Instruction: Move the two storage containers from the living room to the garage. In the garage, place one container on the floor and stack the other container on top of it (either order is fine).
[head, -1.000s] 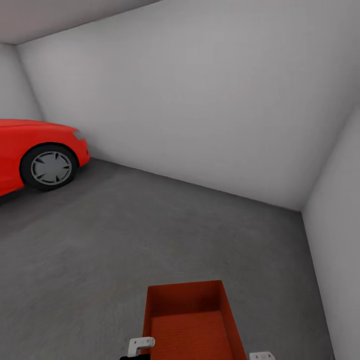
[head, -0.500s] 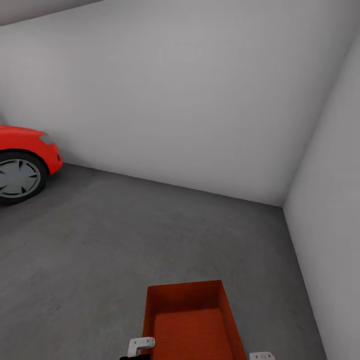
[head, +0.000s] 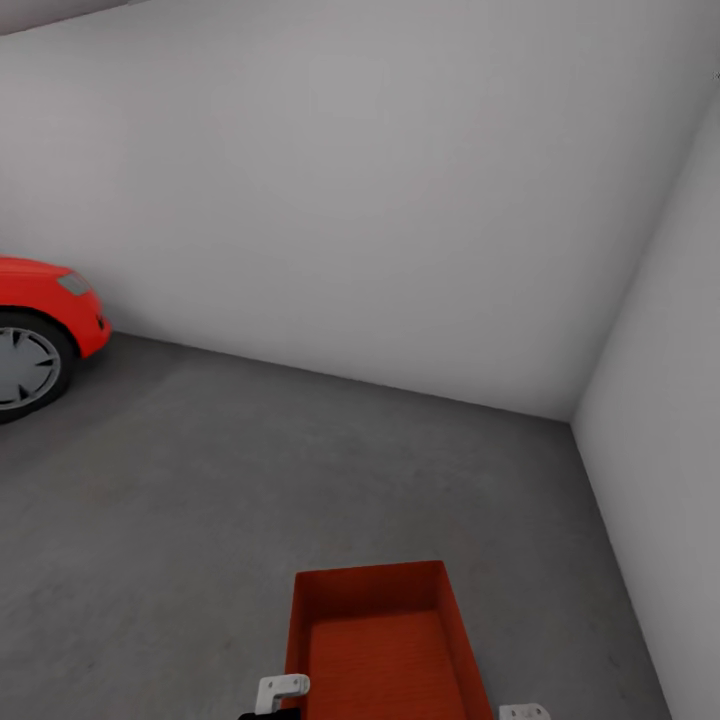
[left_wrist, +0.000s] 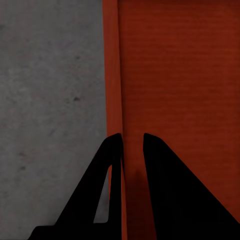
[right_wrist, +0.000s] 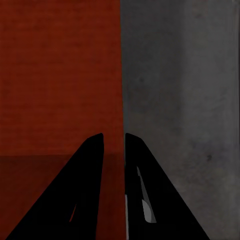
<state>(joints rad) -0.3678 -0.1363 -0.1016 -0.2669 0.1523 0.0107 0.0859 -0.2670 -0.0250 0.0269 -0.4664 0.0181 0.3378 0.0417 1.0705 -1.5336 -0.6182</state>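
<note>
View has swung right since earlier; red car (head: 40, 330) now at left edge. Orange-red ribbed plastic bin (head: 385, 640) carried low over dark grey garage floor (head: 250, 480), left gripper (left_wrist: 131, 145) & right gripper (right_wrist: 114, 142) each pinching a side wall for level carry.

No text, label or number can be read anywhere.
</note>
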